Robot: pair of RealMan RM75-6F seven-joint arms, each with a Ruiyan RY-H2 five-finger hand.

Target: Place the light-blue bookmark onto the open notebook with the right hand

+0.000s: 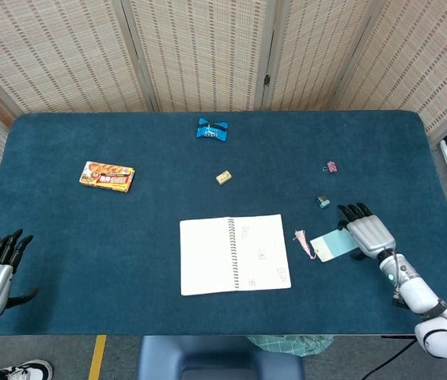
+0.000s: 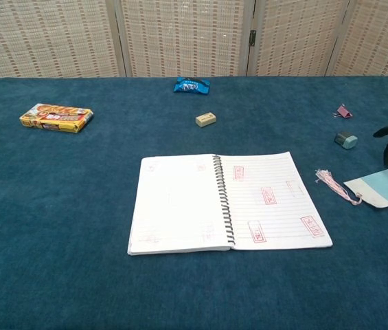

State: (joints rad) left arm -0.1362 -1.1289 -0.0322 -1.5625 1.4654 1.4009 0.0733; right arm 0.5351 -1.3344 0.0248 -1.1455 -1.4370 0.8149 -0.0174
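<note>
Right hand (image 1: 369,235) lies flat, fingers spread, over the light-blue paper bookmark (image 1: 332,244), gripping nothing. White spiral-bound open notebook (image 1: 235,254) sits well to its left, pink tassel (image 1: 303,240) between them.

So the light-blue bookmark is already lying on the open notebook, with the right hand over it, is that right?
Not quite. The light-blue bookmark lies on the table, right of the open notebook, apart from it. The right hand is over its far end. The head view shows this.
</note>
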